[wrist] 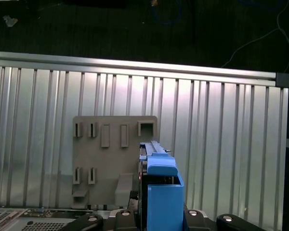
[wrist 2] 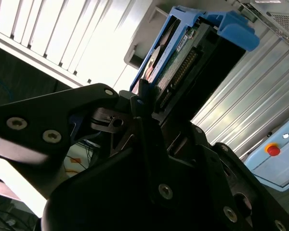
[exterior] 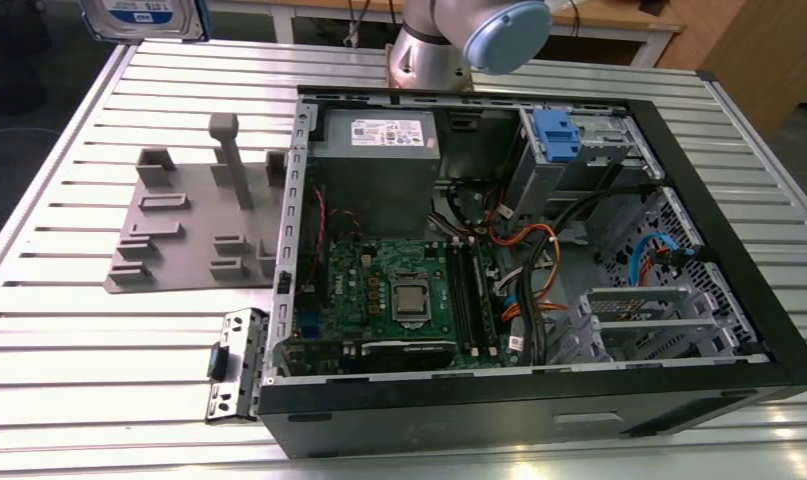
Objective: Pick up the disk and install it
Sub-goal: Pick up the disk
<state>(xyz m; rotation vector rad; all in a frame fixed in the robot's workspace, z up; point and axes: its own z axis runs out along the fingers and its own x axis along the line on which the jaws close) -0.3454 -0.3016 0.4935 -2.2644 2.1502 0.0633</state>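
Jaws clamped on disk [wrist 2: 180, 57], holding it aloft, seemingly over bench [exterior: 83, 330] corner; grey fixture plate [wrist: 106, 159] lying nearby.

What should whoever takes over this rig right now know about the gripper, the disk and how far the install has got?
Gripper: shut on the disk, clamping the edge of its blue caddy in the second wrist view.
Disk: held in the air over the slatted table, by the grey holder plate in the first wrist view, and apart from the open computer case.
Done: the pick-up; the disk is off the table.
Left: the install; the disk is not yet in the case.
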